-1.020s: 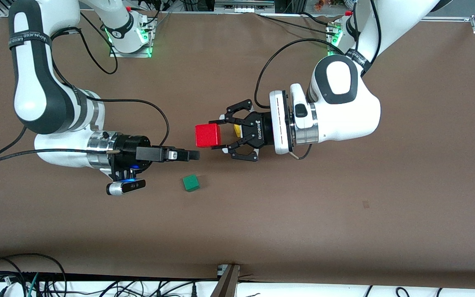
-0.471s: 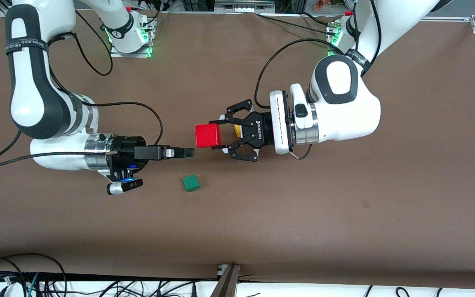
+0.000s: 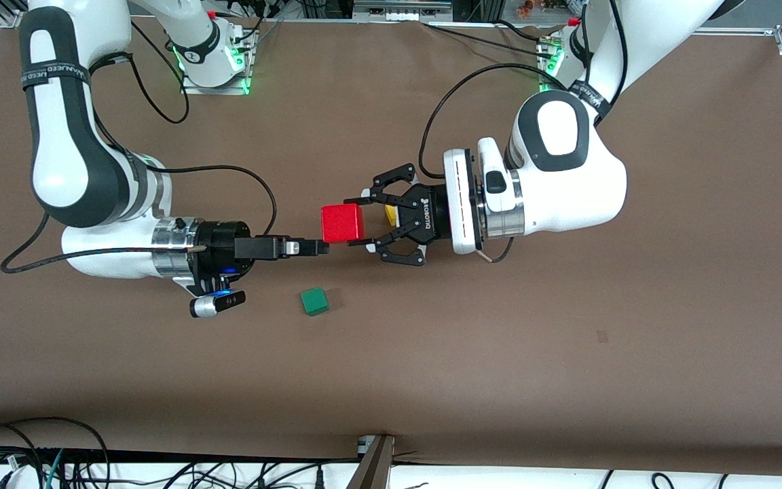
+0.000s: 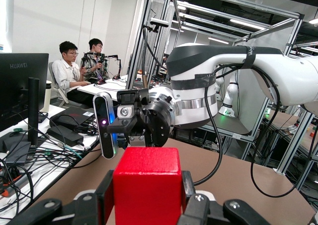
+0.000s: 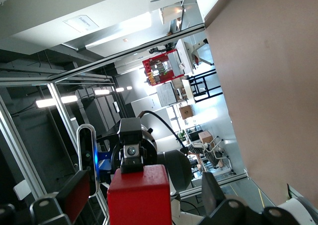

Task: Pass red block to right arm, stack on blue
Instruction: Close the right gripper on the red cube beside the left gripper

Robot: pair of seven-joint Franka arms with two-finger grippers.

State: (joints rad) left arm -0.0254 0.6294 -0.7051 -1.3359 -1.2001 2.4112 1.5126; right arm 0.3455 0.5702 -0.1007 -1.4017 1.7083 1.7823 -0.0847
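The red block (image 3: 342, 224) hangs above the middle of the table, and my left gripper (image 3: 349, 223) is shut on it. In the left wrist view its pads press two opposite faces of the red block (image 4: 147, 185). My right gripper (image 3: 324, 248) points at the block from the right arm's end of the table, its tips level with the block's edge. In the right wrist view the red block (image 5: 139, 197) sits centred, with the open fingers (image 5: 75, 195) standing clear on either side. I cannot tell whether they touch it. The blue block is out of view.
A green cube (image 3: 314, 301) lies on the brown table (image 3: 567, 353), nearer the front camera than the grippers. A yellow cube (image 3: 389, 214) shows partly under the left gripper's fingers. Cables trail from both arms across the table.
My right gripper has shifted toward the red block, and its tips now reach the block's edge. The left arm and the block have not moved.
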